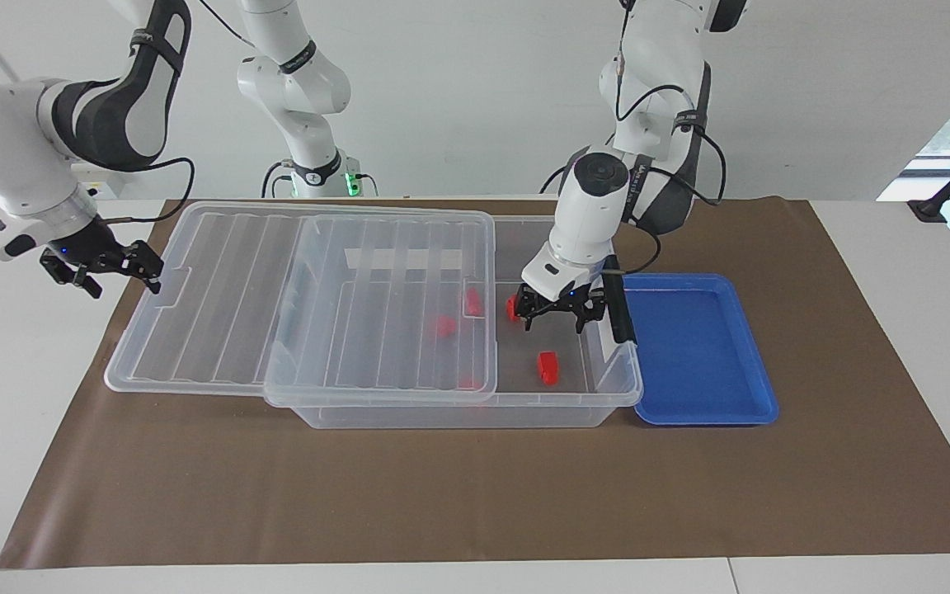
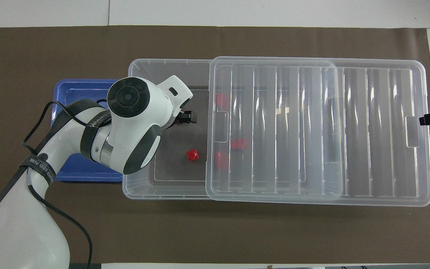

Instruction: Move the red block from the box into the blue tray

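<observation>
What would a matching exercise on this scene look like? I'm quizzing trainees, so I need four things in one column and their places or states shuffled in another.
1. left gripper
2. right gripper
3. lid
4. blue tray

a. on the table beside the box
b. open, down inside the box
c. open, by the lid's end
d. lying partway off the box

Pairs: 1-b, 2-c, 3-d, 4-a

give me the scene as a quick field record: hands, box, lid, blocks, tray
left hand: open, down inside the box, beside a red block
right hand: open, by the lid's end, waiting
box: clear
lid: slid toward the right arm's end, partly covering
other blocks: one uncovered, others under the lid
blue tray: beside the box, no block in it
</observation>
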